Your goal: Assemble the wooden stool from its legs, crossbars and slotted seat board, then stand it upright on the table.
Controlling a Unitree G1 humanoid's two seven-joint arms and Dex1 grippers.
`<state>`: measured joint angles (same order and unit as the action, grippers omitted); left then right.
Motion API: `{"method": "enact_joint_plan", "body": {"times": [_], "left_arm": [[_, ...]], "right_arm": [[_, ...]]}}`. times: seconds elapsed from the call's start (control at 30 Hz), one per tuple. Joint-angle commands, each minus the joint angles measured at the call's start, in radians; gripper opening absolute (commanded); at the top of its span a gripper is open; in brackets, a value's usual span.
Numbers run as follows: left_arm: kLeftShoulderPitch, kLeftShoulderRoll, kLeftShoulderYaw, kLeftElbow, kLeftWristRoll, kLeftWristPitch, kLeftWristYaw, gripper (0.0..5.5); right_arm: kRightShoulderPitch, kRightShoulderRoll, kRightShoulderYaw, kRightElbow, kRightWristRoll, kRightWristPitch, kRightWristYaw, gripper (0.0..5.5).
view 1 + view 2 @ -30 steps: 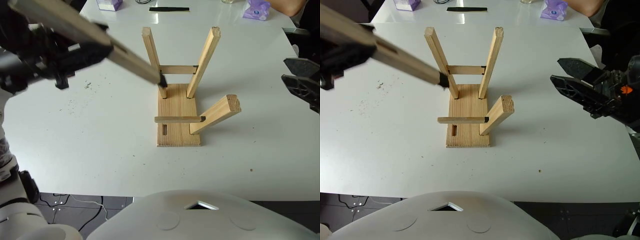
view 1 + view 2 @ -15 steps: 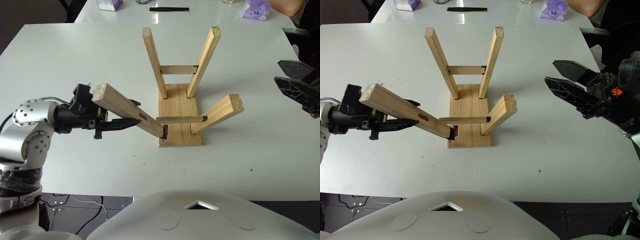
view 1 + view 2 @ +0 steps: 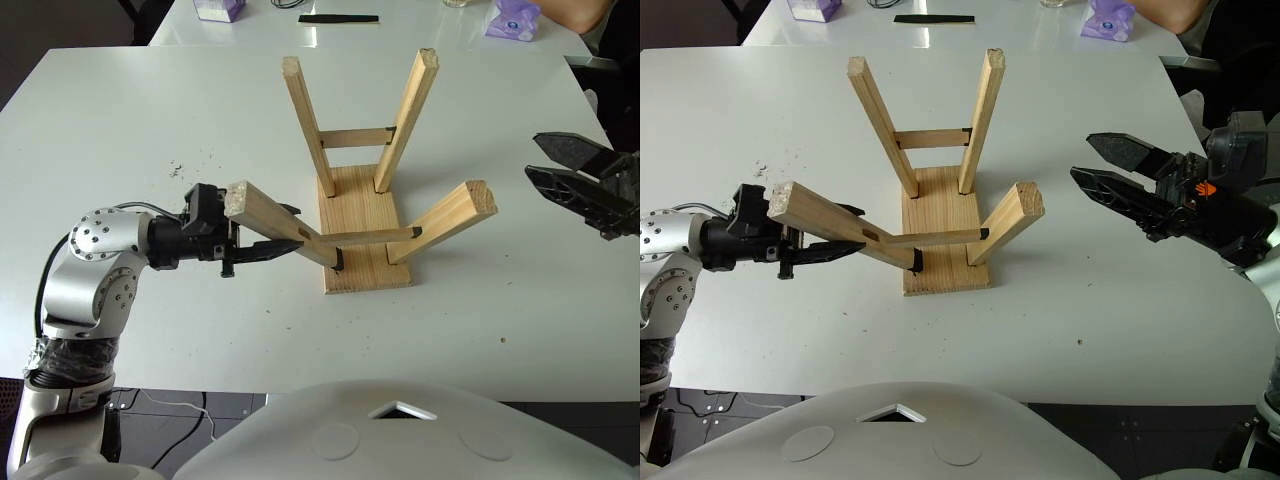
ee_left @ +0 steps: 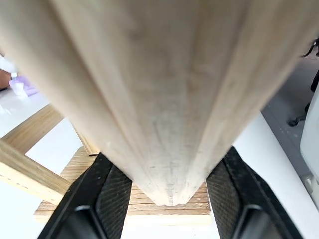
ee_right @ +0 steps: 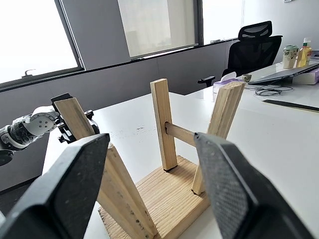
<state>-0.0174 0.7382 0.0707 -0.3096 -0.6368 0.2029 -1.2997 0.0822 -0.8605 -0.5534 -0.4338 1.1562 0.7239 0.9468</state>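
Reading left to right, clock directions taken from the seat board (image 3: 362, 210), which lies flat mid-table (image 3: 150, 120), slots up.

- 9 o'clock: your left gripper (image 3: 275, 232) is clamped on the loose leg (image 3: 258, 208), 1 finger on each side, gripping near its raised outer end. In the left wrist view the leg runs between both pads (image 4: 115, 196).
- The leg slopes down toward the board. Its dark tip is at the 7 o'clock corner, by the near-left slot. You can't tell from here whether the tip is seated in the slot.
- The near crossbar (image 3: 370, 237) runs roughly level from this leg to the near-right leg. Its left end touches the held leg by the side mortise; whether it's inserted can't be told.
- 11 o'clock: the far-left leg (image 3: 308, 120) stands on the board, tilted outward.
- 12 o'clock: the far crossbar (image 3: 355, 138) links the 2 far legs.
- 1 o'clock: the far-right leg (image 3: 406, 120) also stands, tilted outward.
- 5 o'clock corner: the near-right leg (image 3: 442, 222) has its foot on the board and leans hard toward 3 o'clock.
- 3 o'clock: your right gripper (image 3: 532, 156) hangs above the table, well apart from the stool, jaws wide, holding nothing, tips aimed at the stool.

The stool is legs-up.
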Motion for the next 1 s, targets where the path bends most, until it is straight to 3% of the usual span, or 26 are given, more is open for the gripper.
{"method": "enact_joint_plan", "body": {"times": [0.03,0.57,1.0], "left_arm": [[-0.001,0.022,-0.033,0.044,0.094,-0.018,0.023,2.05],[-0.103,0.032,-0.013,-0.073,0.038,0.118,0.153,2.05],[-0.23,0.034,-0.199,0.026,0.178,0.231,0.193,2.05]], "right_arm": [[0.0,0.005,0.005,-0.016,-0.023,-0.017,0.008,3.11],[0.034,0.022,0.011,-0.061,-0.045,-0.028,0.002,3.11],[0.035,0.046,0.075,-0.085,-0.079,-0.049,0.006,3.11]]}}
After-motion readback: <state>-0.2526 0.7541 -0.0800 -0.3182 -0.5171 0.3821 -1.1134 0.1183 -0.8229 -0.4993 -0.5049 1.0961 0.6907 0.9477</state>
